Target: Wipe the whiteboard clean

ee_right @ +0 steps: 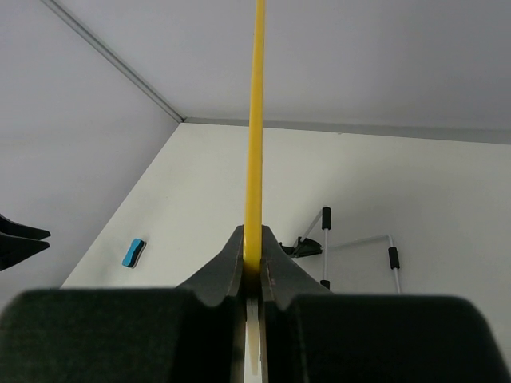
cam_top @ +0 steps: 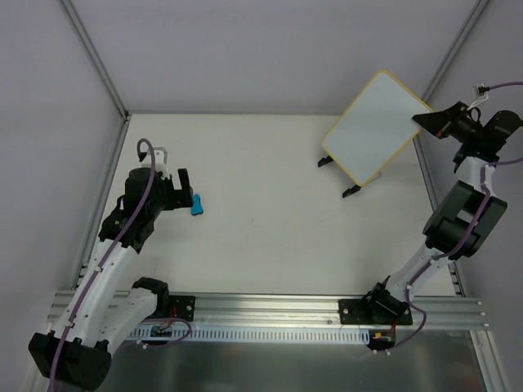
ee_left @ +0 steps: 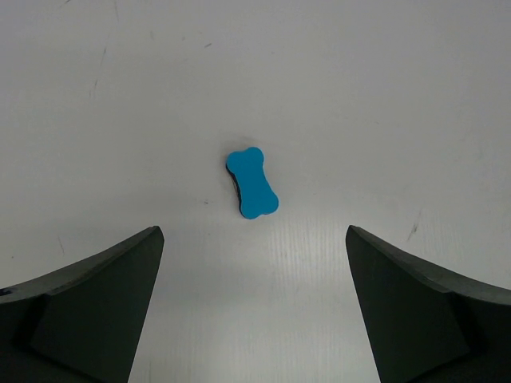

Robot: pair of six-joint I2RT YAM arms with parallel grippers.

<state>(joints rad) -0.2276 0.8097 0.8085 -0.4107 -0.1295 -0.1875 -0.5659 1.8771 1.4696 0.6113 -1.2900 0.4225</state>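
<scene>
The whiteboard (cam_top: 374,126), white with a yellow rim and black feet, is tilted at the far right. My right gripper (cam_top: 426,119) is shut on its right edge; in the right wrist view the yellow rim (ee_right: 255,128) runs up from between the closed fingers (ee_right: 252,259). A small blue bone-shaped eraser (cam_top: 196,204) lies flat on the table at the left. My left gripper (cam_top: 186,193) is open and empty just left of it. In the left wrist view the eraser (ee_left: 251,183) lies ahead of the two spread fingers (ee_left: 104,303).
The whiteboard's wire stand with black caps (ee_right: 359,251) shows to the right of the board in the right wrist view. Grey walls close in the table on the left, back and right. An aluminium rail (cam_top: 270,314) runs along the near edge.
</scene>
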